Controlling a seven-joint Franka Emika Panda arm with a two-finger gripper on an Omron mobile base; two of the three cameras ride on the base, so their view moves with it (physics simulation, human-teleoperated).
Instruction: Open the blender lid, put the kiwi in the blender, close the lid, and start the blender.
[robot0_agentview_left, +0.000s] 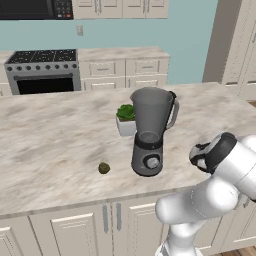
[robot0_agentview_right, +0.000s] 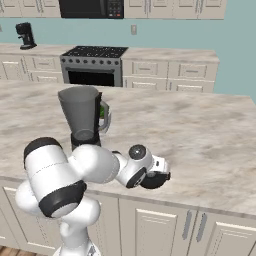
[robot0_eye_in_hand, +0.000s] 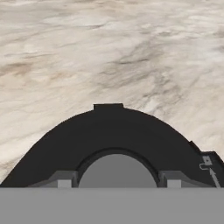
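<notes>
Pincer (robot0_eye_in_hand: 116, 183) tips cut off, flank blender lid (robot0_eye_in_hand: 113, 135) knob.

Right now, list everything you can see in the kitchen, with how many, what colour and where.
blender: one, smoky grey jar on dark base with silver dial, on the marble counter, jar open at the top
blender lid: one, black disc with grey centre knob, between the gripper fingers near the counter's front edge, right of the blender
kiwi: one, brownish-green, on the counter left of the blender base
potted plant: one, green leaves in white pot, just behind the blender
counter: one, beige marble, over cream cabinets
stove: one, steel with black top, against the back wall
microwave: one, black, above the stove
coffee machine: one, black, on the back counter
gripper: one, closed on the lid's knob
</notes>
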